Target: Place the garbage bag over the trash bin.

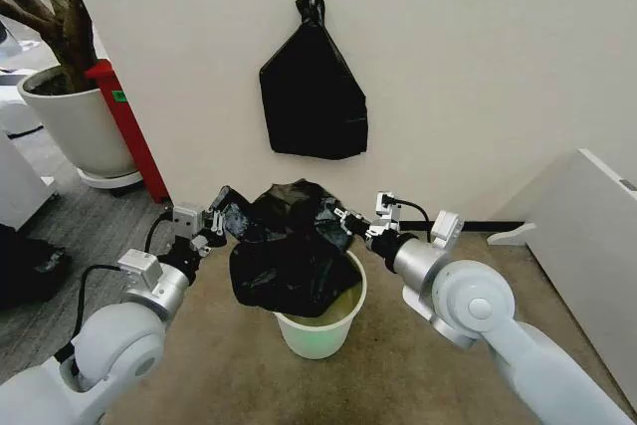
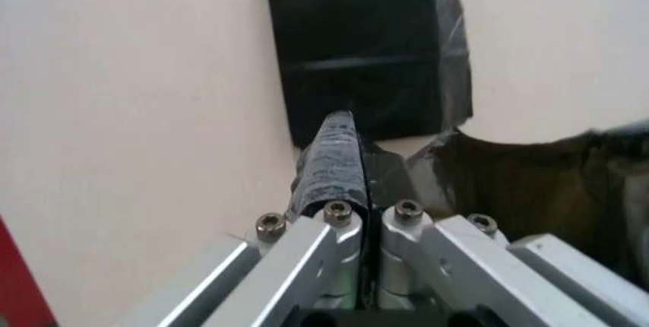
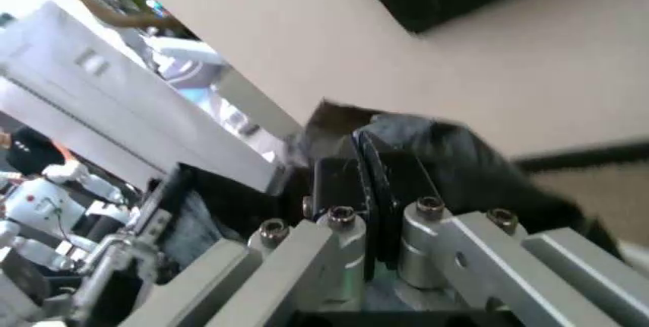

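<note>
The garbage bag (image 1: 284, 246) hangs stretched between the 2 grippers, just above the trash bin (image 1: 318, 330) on the floor, draping over its rim on the robot's left. The left gripper (image 1: 221, 222) and right gripper (image 1: 345, 218) each have jaws clamped on a bag edge.

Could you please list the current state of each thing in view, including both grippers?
Garbage bag: loose, unknotted, held up between both grippers, draping over the bin's rim.
Trash bin: upright on the floor, partly covered by the bag.
Left gripper: shut on the bag's edge.
Right gripper: shut on the bag's opposite edge.
Bag bundle: knotted at top, hanging on the wall.
Plant pot: upright beside the wall.
</note>
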Motion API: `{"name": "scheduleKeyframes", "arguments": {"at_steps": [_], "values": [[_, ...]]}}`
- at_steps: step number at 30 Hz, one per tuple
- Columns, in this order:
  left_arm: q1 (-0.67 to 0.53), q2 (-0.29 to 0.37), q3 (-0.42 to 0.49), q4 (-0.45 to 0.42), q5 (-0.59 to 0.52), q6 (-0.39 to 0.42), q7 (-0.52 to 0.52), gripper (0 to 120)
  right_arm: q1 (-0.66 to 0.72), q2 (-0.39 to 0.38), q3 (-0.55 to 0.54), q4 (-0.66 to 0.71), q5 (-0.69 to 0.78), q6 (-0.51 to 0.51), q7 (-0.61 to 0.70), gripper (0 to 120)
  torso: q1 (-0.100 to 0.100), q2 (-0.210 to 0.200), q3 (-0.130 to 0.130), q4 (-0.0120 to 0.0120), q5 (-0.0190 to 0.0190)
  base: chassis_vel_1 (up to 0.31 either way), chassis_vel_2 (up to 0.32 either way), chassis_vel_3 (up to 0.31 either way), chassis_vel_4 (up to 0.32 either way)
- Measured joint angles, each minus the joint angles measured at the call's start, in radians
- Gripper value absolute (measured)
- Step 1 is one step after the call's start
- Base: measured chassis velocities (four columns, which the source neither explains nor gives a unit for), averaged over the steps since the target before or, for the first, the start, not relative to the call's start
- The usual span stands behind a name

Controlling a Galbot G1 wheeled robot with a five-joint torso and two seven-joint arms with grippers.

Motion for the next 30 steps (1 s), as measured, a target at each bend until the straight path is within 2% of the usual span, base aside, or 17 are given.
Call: {"name": "scheduleKeyframes", "arguments": {"at_steps": [6, 9, 10, 12, 13, 14, 16, 21, 26, 30], "values": [[-0.061, 0.039, 0.011, -0.004, -0.04, 0.0, 0.017, 0, 0.024, -0.051, 0.042, 0.078, 0.018, 0.001, 0.019, 0, 0.0, 0.0, 0.0, 0.0, 0.0001, 0.0, 0.0, 0.0, 0.0], [-0.173, 0.04, 0.096, 0.034, -0.055, 0.0, 0.028, 0, -0.016, -0.083, 0.068, 0.087, -0.012, 0.001, 0.006, 0, 0.0, 0.0, 0.0, -0.0002, 0.0002, 0.0, 0.0, 0.0, 0.0], [-0.173, 0.04, 0.096, 0.034, -0.055, 0.0, 0.028, 0, -0.016, -0.083, 0.068, 0.087, -0.012, 0.001, 0.006, 0, 0.0, 0.0, 0.0, -0.0002, 0.0002, 0.0, 0.0, 0.0, 0.0], [-0.24, 0.031, 0.168, 0.061, -0.06, -0.001, 0.033, 0, -0.038, -0.086, 0.075, 0.075, -0.035, 0.0, -0.003, 0, 0.0, 0.0, 0.0, -0.0004, 0.0002, 0.0, 0.0, 0.0, 0.0], [-0.293, 0.018, 0.233, 0.086, -0.063, -0.004, 0.035, 0, -0.055, -0.086, 0.08, 0.064, -0.056, 0.0, -0.008, 0, 0.0, 0.0, 0.0, -0.0004, 0.0004, 0.0, 0.0, 0.0, 0.0], [-0.315, 0.01, 0.261, 0.097, -0.065, -0.004, 0.035, 0, -0.062, -0.086, 0.082, 0.06, -0.065, 0.0, -0.01, 0, 0.0, 0.0, 0.0, -0.0003, 0.0005, 0.0, 0.0, 0.0, 0.0], [-0.41, -0.041, 0.375, 0.149, -0.071, -0.008, 0.031, 0, -0.096, -0.086, 0.095, 0.051, -0.094, -0.002, -0.018, 0, 0.0, 0.0, 0.0, -0.0004, 0.0, 0.0, 0.0, 0.0, 0.0], [-0.511, -0.123, 0.477, 0.191, -0.073, -0.007, 0.014, 0, -0.138, -0.11, 0.142, 0.084, -0.095, -0.015, -0.013, 0, 0.0, 0.0, 0.0, -0.0004, -0.0001, 0.0, 0.0, 0.0, 0.0], [-0.568, -0.143, 0.515, 0.174, -0.091, 0.008, -0.007, 0, -0.154, -0.159, 0.212, 0.141, -0.045, -0.029, 0.012, 0, 0.0, 0.0, 0.0, -0.0006, 0.0002, 0.0, 0.0, 0.0, 0.0], [-0.581, -0.12, 0.514, 0.143, -0.111, 0.018, -0.015, 0, -0.16, -0.192, 0.283, 0.182, 0.018, -0.044, 0.028, 0, 0.0, 0.0, 0.0, -0.0003, 0.0002, 0.0, 0.0, 0.0, 0.0]]}}
